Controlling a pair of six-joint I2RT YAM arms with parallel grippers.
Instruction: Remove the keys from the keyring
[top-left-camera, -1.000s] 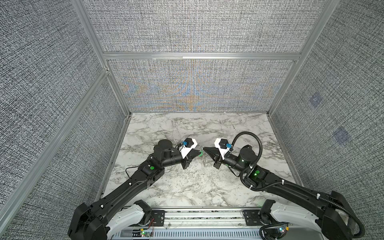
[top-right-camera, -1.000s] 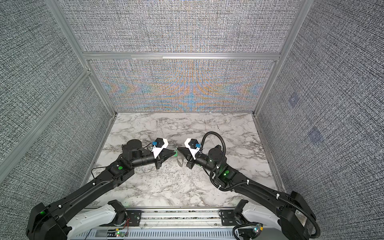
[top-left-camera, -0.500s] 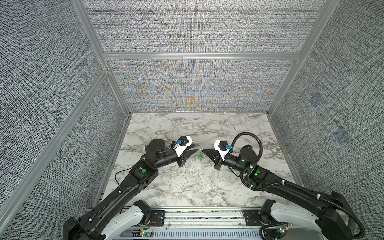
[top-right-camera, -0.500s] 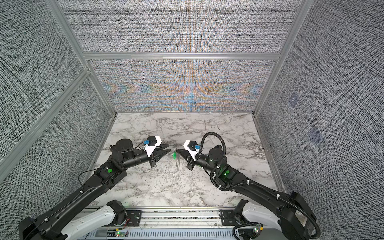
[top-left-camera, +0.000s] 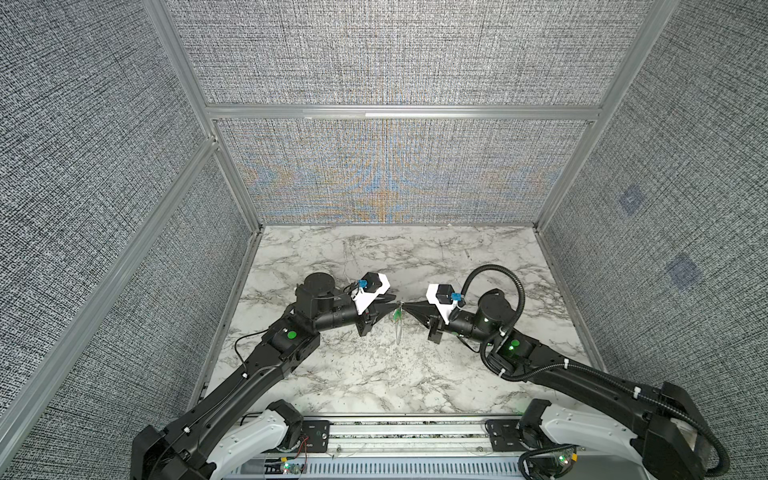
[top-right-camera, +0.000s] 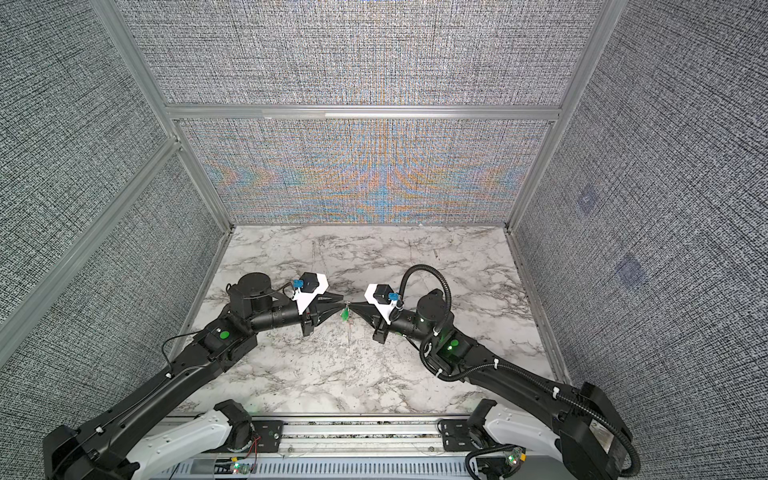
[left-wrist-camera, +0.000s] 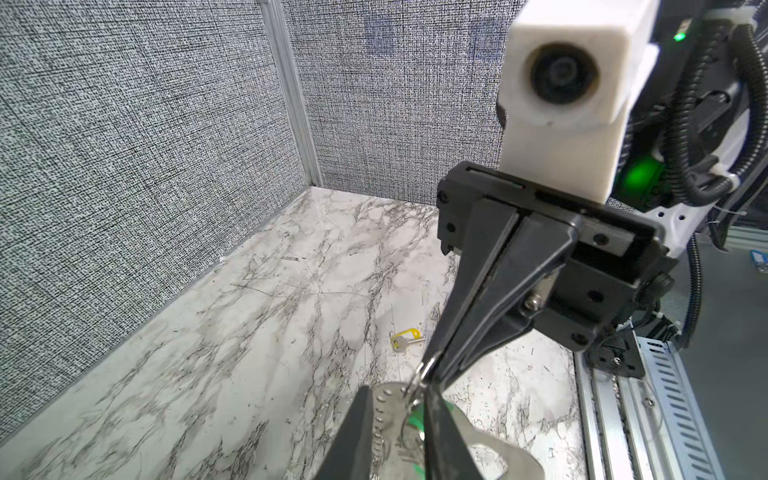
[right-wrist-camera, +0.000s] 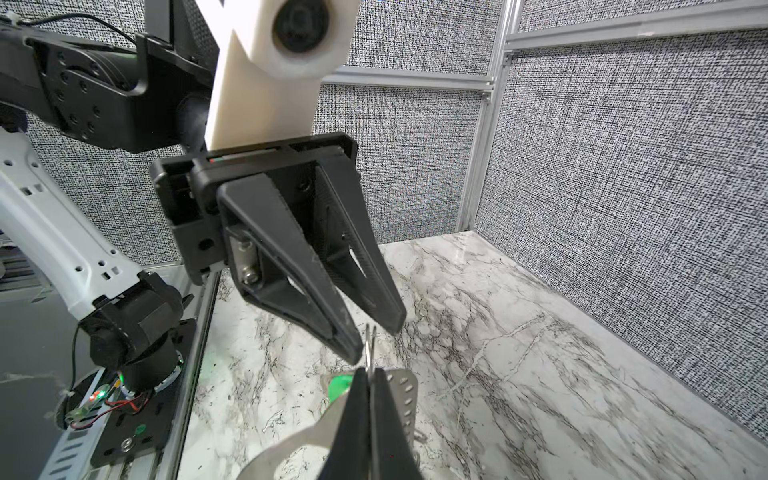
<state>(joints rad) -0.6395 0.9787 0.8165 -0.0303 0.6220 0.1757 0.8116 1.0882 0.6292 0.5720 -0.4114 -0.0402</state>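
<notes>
My right gripper (right-wrist-camera: 368, 372) is shut on a small wire ring (left-wrist-camera: 424, 370), held above the marble table. From that ring hang the keyring (left-wrist-camera: 490, 436), a flat silvery metal loop with a dimpled edge, and the green-tagged key (right-wrist-camera: 340, 386). In both top views they dangle between the two grippers (top-left-camera: 397, 316) (top-right-camera: 344, 314). My left gripper (right-wrist-camera: 372, 338) faces the right one tip to tip. Its fingers stand apart, either side of the ring's top, without touching it. The yellow-tagged key (left-wrist-camera: 405, 338) lies loose on the table beneath the right gripper.
Grey fabric walls with aluminium posts (top-left-camera: 232, 183) close in the marble table (top-left-camera: 374, 374) on three sides. A metal rail (top-left-camera: 407, 432) with both arm bases runs along the front edge. The right arm's corrugated cable (top-left-camera: 515, 286) loops above its wrist.
My left gripper drew away to the left half a second ago and has come back to the ring with its fingers apart. The right gripper has stayed put, shut on the ring.
</notes>
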